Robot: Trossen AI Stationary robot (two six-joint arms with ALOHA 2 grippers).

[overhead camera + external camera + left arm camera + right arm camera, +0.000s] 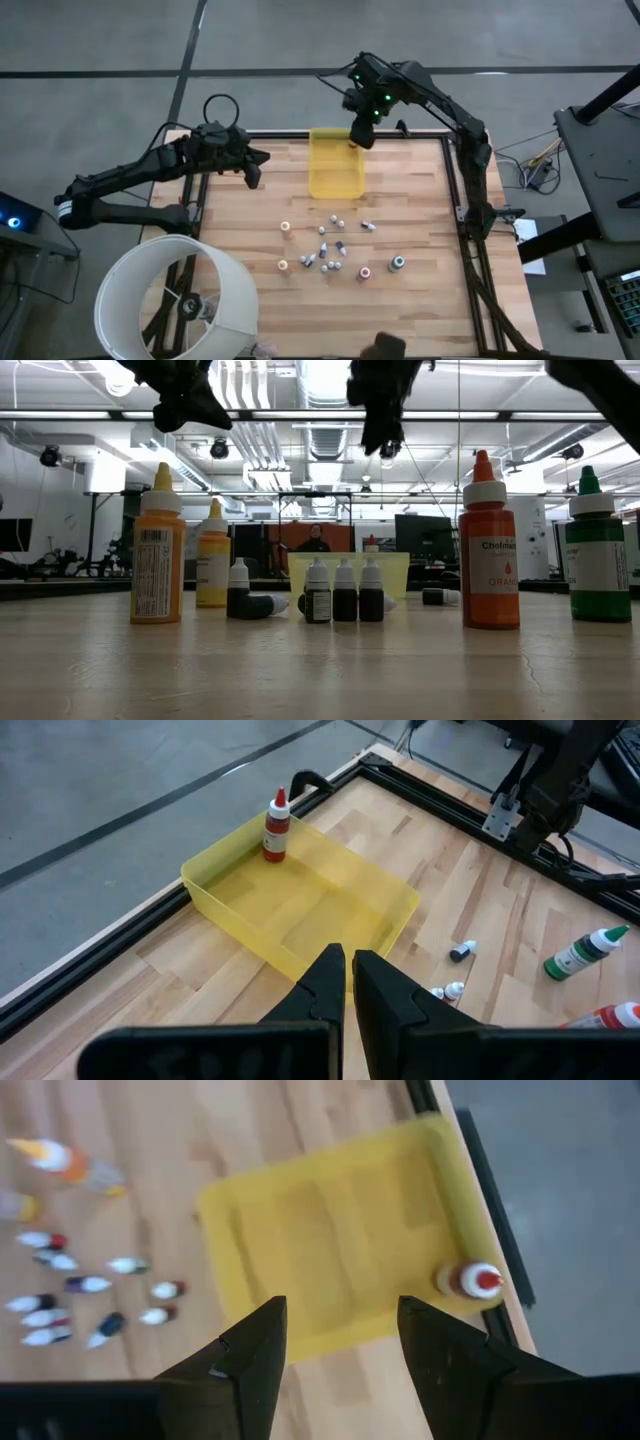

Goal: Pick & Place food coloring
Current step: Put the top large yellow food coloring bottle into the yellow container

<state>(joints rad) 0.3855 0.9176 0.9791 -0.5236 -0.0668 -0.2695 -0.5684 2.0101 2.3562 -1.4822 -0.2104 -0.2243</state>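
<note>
Several food coloring bottles stand or lie on the wooden table's near middle. The low view shows tall yellow, orange and green ones and small dark ones. One red-capped bottle stands upright in the far corner of the yellow tray; it also shows in the right wrist view. My right gripper hangs open high above the tray, empty. My left gripper waits shut and empty to the left of the tray.
A black metal frame borders the table. A white round shade stands at the near left corner. Bare wood lies between the tray and the bottle cluster. A person sits far back in the room.
</note>
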